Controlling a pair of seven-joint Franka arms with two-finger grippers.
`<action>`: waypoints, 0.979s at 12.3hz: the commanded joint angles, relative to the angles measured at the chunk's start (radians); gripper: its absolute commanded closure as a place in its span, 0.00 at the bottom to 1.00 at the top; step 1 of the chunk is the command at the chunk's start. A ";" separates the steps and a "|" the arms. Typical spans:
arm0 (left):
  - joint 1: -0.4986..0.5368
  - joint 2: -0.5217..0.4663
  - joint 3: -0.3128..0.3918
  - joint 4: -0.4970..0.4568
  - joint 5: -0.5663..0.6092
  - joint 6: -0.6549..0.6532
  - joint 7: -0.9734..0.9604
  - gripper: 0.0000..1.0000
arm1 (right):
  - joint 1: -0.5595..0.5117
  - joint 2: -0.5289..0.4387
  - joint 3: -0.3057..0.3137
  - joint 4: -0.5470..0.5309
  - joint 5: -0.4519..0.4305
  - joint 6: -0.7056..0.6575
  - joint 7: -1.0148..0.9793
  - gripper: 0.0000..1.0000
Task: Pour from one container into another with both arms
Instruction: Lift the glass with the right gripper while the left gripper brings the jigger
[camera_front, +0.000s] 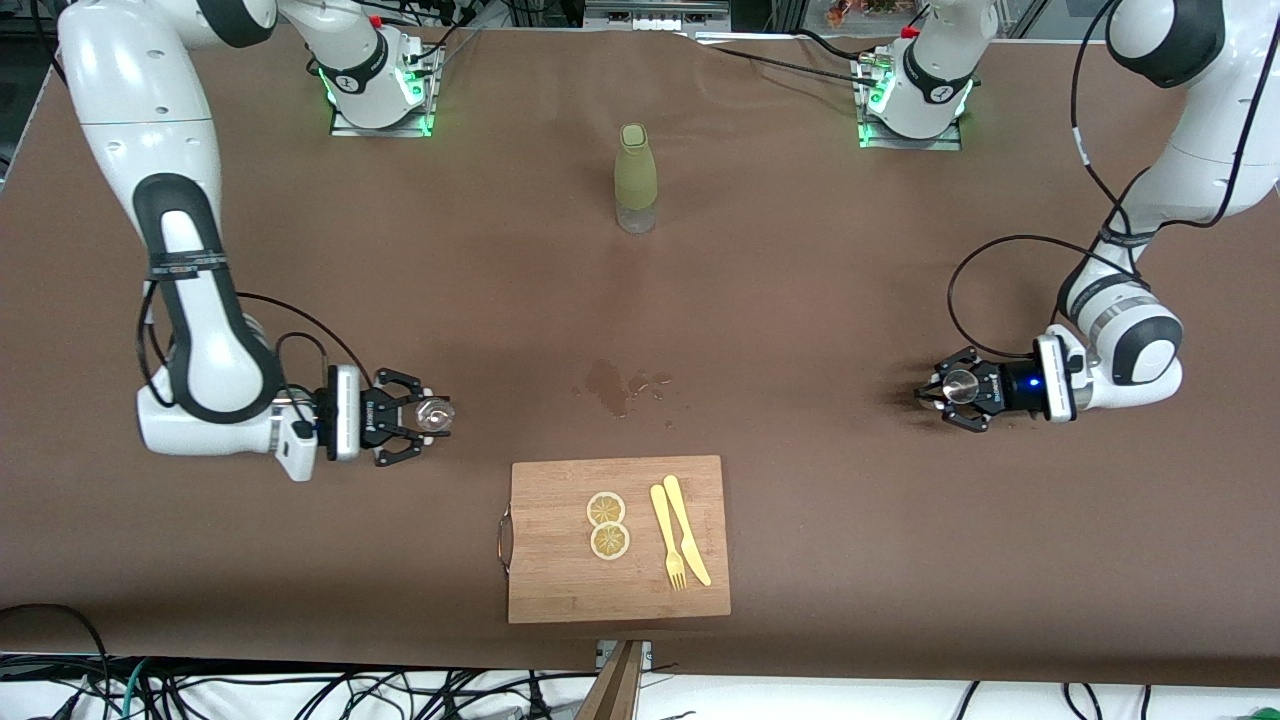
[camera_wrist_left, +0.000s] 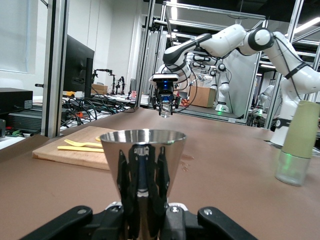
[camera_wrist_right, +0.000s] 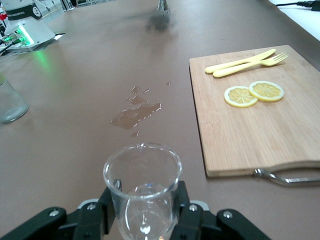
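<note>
1. Left gripper (camera_front: 950, 387) at the left arm's end of the table, fingers pinching a metal cup (camera_wrist_left: 142, 165) low down; cup upright, mouth up, held low over the brown cloth (camera_front: 800, 300).
2. Right gripper (camera_front: 425, 415) at the right arm's end, fingers clamped round a clear glass (camera_wrist_right: 142, 187); glass upright, low over the cloth. Whether any liquid sits in its bottom, cannot tell.
3. Green bottle (camera_front: 636, 178) with clear base stands upright mid-table, near the arm bases, well apart from both grippers.
4. Wet patch (camera_front: 615, 385) on the cloth between bottle and board, roughly between the two grippers.
5. Wooden board (camera_front: 560, 580) lies nearest the front camera, metal handle (camera_front: 503, 538) on its edge toward the right arm's end.
6. On the board: two lemon slices (camera_front: 607, 525), touching; beside them a yellow fork (camera_front: 667, 535) and yellow knife (camera_front: 688, 530), side by side, toward the left arm's end.
</note>
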 joint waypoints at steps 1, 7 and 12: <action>-0.053 -0.044 0.008 -0.042 -0.067 0.052 -0.005 1.00 | 0.052 -0.021 0.005 0.002 -0.020 0.052 0.068 0.90; -0.187 -0.070 0.008 -0.085 -0.215 0.161 0.002 1.00 | 0.211 -0.044 0.008 0.004 -0.025 0.250 0.243 0.90; -0.314 -0.076 0.008 -0.110 -0.380 0.242 0.013 1.00 | 0.317 -0.058 0.008 0.004 -0.064 0.373 0.376 0.90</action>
